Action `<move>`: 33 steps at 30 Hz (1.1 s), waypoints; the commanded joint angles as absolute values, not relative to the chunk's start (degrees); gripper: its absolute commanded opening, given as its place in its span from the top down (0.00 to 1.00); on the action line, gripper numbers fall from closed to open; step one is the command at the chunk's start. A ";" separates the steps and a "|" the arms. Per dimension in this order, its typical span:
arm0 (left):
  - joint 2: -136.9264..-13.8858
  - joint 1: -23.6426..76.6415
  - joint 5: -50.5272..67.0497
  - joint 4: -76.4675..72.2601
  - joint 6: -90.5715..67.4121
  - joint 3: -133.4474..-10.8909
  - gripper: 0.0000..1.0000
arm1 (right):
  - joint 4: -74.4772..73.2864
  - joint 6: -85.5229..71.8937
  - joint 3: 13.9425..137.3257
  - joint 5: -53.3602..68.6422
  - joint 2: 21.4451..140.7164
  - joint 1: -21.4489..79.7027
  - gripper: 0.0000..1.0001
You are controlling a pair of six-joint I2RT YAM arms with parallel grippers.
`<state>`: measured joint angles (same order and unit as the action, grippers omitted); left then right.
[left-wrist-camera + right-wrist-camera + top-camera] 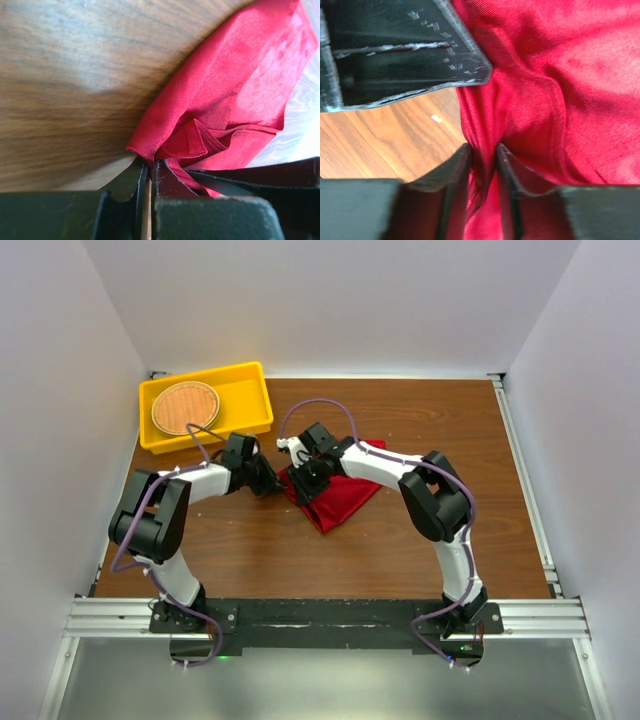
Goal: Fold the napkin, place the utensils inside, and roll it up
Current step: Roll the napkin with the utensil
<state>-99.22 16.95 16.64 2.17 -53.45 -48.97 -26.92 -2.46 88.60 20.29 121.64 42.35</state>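
Observation:
The red napkin point(342, 498) lies bunched at the middle of the wooden table point(420, 550). My left gripper point(272, 482) is at its left corner. The left wrist view shows that gripper point(150, 162) shut tight on a corner of the napkin point(235, 75). My right gripper point(308, 478) sits right beside it on the cloth. Its jaws point(481, 150) stand a little apart, with a loose fold of the napkin point(570, 75) between them. The utensils are out of view.
A yellow bin point(205, 437) stands at the back left with a round woven mat point(186, 407) in it. White walls close in the table on three sides. The two grippers are almost touching each other.

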 commanded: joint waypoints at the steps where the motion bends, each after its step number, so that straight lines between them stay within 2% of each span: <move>1: -99.15 17.49 14.50 12.56 -52.03 -50.71 1.00 | -29.71 -2.11 87.10 14.51 116.73 45.69 0.59; 7: -98.52 17.84 14.94 17.83 -50.89 -53.87 1.00 | -26.37 -0.35 83.33 6.44 112.59 50.70 0.39; 11: -99.40 17.84 14.77 19.77 -49.57 -54.75 1.00 | -25.05 1.39 82.44 0.10 112.41 54.05 0.36; 21: -99.58 17.84 15.73 19.25 -48.78 -53.79 1.00 | -19.96 3.78 79.89 -22.99 115.57 60.47 0.35; 27: -99.76 17.84 17.05 18.99 -48.78 -53.09 1.00 | -17.50 2.99 77.87 -32.67 119.35 62.66 0.43; 33: -100.11 17.84 18.19 18.54 -48.78 -53.35 1.00 | -15.56 0.97 77.26 -37.87 121.89 65.04 0.42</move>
